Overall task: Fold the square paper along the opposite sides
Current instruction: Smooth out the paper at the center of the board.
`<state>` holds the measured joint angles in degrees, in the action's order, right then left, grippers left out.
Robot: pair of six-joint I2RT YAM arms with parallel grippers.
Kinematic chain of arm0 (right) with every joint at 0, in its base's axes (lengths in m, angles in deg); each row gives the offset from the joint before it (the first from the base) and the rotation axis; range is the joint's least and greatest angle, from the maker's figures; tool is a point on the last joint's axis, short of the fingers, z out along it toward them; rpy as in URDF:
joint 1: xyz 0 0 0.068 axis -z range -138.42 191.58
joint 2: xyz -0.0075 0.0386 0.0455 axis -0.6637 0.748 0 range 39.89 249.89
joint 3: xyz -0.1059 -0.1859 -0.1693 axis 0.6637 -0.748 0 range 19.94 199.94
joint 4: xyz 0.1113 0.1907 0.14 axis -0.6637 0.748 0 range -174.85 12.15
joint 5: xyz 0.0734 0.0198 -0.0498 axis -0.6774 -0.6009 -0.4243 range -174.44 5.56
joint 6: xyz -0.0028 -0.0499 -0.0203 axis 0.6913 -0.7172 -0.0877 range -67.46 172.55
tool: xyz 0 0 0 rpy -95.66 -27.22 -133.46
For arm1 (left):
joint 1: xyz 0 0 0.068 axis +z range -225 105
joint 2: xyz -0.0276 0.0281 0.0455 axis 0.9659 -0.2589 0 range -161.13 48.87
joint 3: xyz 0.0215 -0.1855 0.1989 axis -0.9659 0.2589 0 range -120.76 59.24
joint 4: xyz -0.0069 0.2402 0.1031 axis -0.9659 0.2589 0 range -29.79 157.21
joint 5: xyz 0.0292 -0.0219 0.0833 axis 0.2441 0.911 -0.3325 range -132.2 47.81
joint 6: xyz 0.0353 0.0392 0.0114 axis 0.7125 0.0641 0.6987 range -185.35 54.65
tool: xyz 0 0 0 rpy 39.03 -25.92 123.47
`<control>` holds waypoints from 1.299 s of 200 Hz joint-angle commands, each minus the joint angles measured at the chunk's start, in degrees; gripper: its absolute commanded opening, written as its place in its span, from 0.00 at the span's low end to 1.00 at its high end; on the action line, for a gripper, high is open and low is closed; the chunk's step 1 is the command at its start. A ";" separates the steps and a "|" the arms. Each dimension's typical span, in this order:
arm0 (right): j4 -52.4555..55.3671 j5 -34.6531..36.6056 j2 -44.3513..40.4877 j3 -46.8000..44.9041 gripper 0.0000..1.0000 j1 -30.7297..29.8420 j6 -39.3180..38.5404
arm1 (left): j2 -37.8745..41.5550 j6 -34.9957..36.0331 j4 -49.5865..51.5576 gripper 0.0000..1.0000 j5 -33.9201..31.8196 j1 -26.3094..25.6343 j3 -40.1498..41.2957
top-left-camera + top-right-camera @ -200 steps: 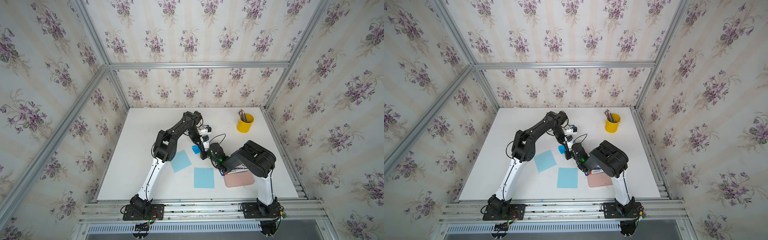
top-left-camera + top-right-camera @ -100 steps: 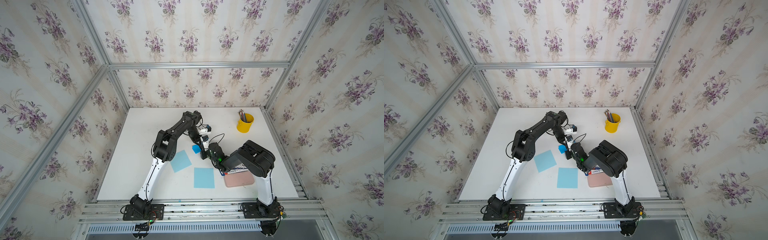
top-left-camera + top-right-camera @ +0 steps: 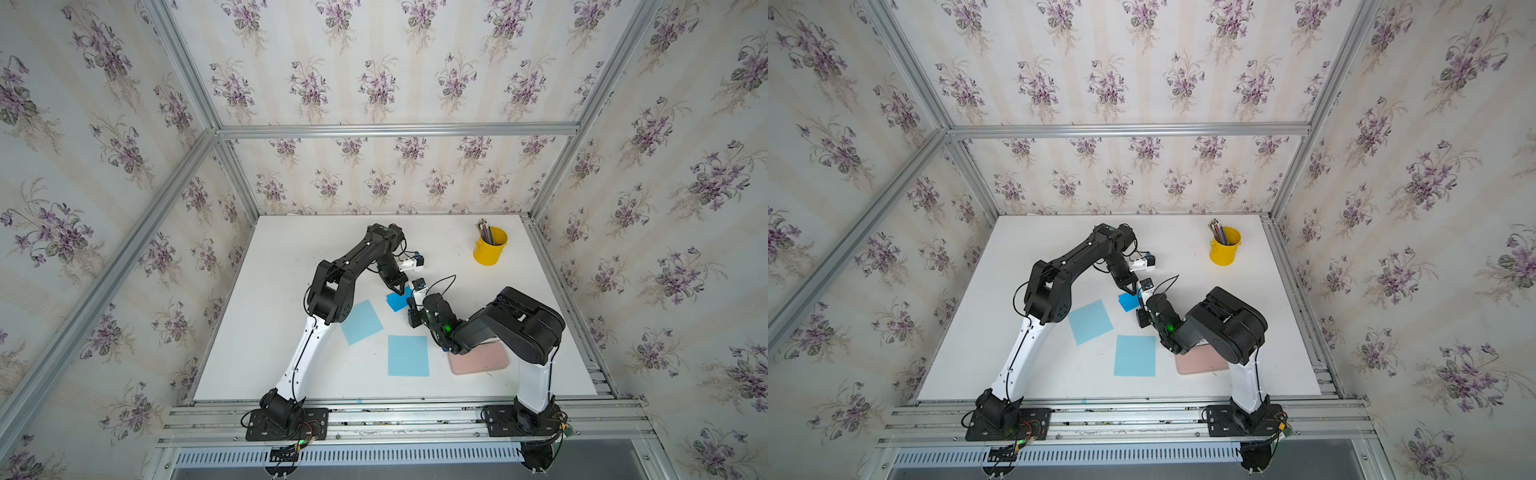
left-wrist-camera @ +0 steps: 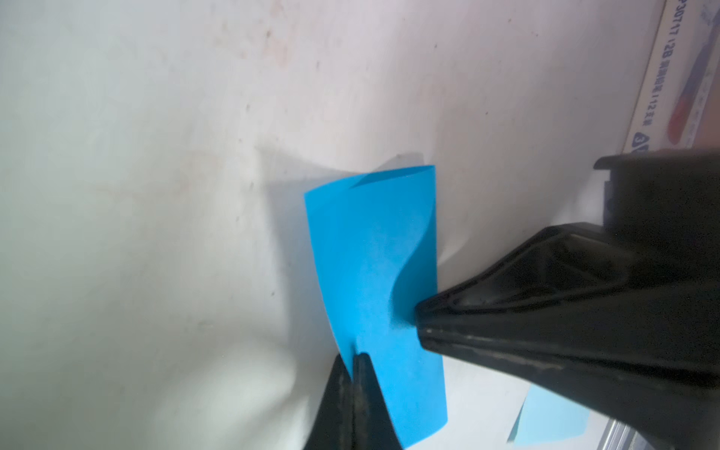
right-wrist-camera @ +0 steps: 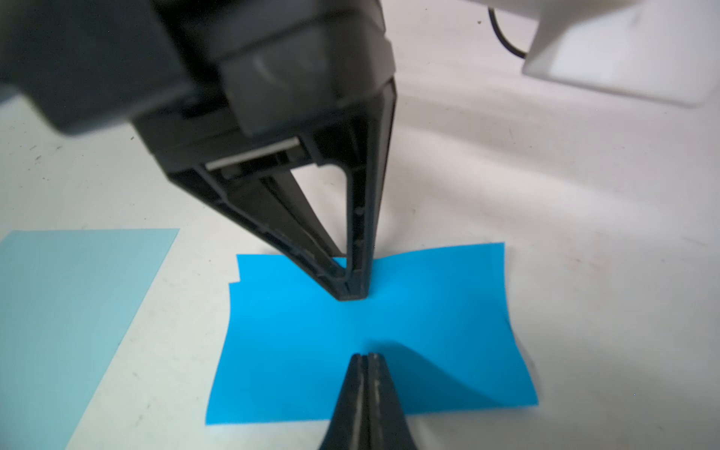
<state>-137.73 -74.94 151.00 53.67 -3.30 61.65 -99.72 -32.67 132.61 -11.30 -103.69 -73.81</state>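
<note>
A bright blue square paper (image 3: 397,301) (image 3: 1128,302) lies folded over on the white table (image 3: 291,270) between my two arms. In the left wrist view my left gripper (image 4: 354,358) is shut, its tips pressed down on the paper (image 4: 370,253) near one long edge. From the opposite side my right gripper (image 5: 368,356) is also shut, with its tips on the paper (image 5: 292,350). The right wrist view shows the left gripper (image 5: 350,294) standing point-down on the sheet. The sheet's ends bulge up on either side of the two tips.
Two pale blue sheets (image 3: 361,322) (image 3: 408,355) lie flat toward the front. A pink case (image 3: 478,361) sits under the right arm. A yellow cup of pencils (image 3: 490,249) stands at the back right. A printed box (image 4: 662,78) lies near the right gripper.
</note>
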 commanded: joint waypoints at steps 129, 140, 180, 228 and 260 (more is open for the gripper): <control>0.82 -6.29 -1.25 5.93 0.00 -1.01 -3.85 | 0.85 1.13 -0.37 0.00 -1.86 0.03 1.14; 1.00 -6.47 0.58 7.13 0.00 -0.95 -3.68 | 0.91 1.14 -0.57 0.00 -1.90 0.04 1.30; 3.27 -6.86 4.40 8.19 0.00 -0.99 -2.03 | 0.76 1.16 -0.60 0.00 -2.10 0.12 1.30; 6.94 -7.05 3.06 4.35 0.00 -1.30 -0.03 | 0.24 1.39 -0.50 0.00 -2.53 0.45 0.85; 9.42 -6.41 -0.56 1.33 0.00 -2.25 0.46 | -0.29 1.36 -0.16 0.00 -2.77 0.90 0.42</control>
<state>-135.78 -81.65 152.22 56.82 -4.83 61.12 -99.24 -32.27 132.02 -11.72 -103.23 -73.03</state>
